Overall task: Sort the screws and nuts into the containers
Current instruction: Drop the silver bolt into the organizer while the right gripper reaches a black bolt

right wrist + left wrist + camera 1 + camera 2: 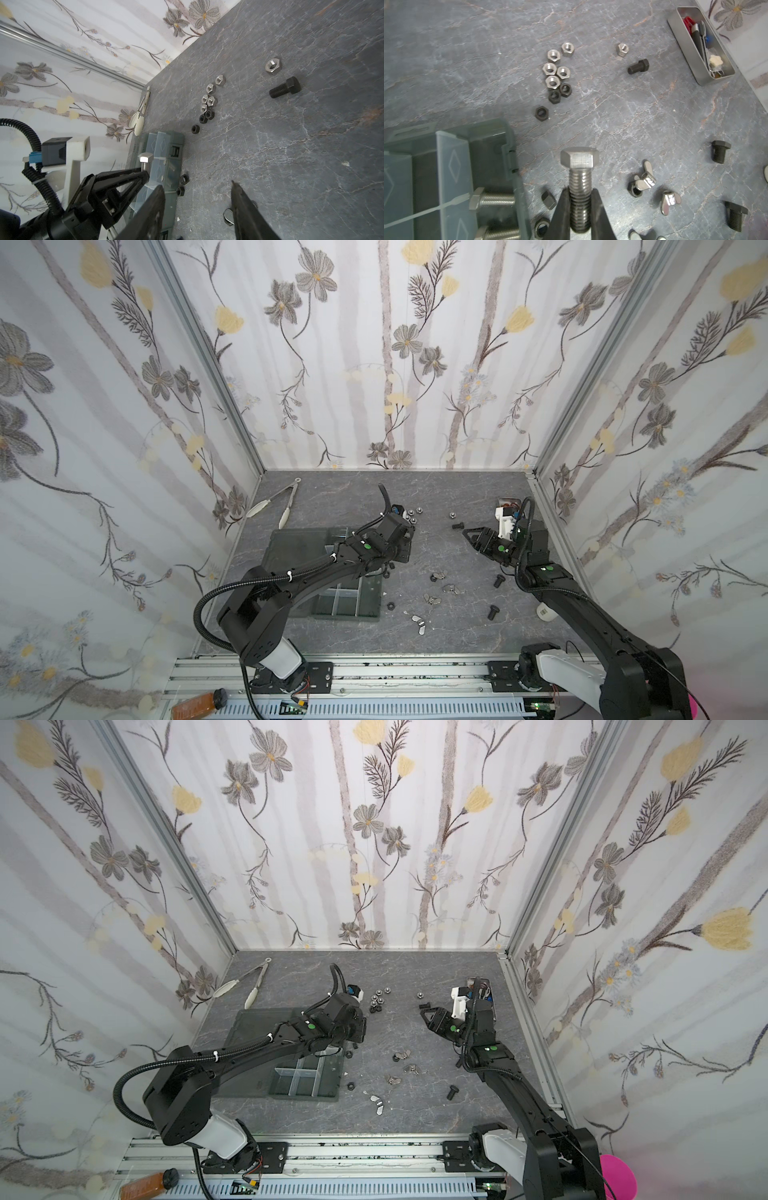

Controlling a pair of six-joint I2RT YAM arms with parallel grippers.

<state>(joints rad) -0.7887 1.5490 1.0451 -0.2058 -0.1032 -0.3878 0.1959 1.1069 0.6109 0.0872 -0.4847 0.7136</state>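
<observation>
- Left hand is pressed in tight, pinching a silver screw by its thread. The hex head pokes out past the fingertips, and the thread's far end is buried between them.
- That screw hangs over the table, just beside the wall of the organiser tray.
- Inside the containers, clear dividers carry stamped diamond outlines. Two more silver screws lie side by side, the second cut off at the frame edge.
- Right hand is spread with nothing between its fingers, over the table near a black screw and a lone silver nut.
- And the nuts: five silver ones sit bunched, two black ones touch them, and a third black one lies apart.
- Wing nuts lie near the held screw, one resting on a black nut.
- The metal tray of scissors sits by the wall.
- In a top view, a white object peeks from behind the right arm, its dark printed label too small to read.
- In both top views the left hand hides beneath its own wrist, and the left arm covers much of the organiser.
</observation>
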